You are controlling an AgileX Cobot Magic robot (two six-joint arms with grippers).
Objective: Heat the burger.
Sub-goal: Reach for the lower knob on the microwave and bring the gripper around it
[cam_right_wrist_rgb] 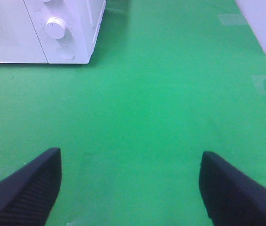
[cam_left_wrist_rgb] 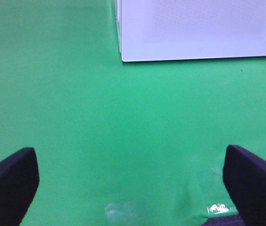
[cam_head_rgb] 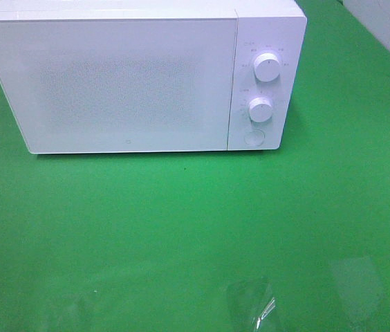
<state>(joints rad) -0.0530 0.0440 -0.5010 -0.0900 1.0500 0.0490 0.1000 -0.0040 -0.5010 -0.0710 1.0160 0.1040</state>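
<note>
A white microwave, door shut, stands at 12 o'clock on the green counter. Left fingers and right fingers are spread wide, empty. The burger is not visible.

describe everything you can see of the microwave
The microwave is a white box with a matte, plastic-looking shell, standing upright on the green table cover toward the back. Its wide door is shut, with a faintly speckled window panel. The control strip on its right side carries two round white knobs, the upper knob above the lower knob, with a round button beneath. Nothing else touches it; what is inside cannot be seen.
</note>
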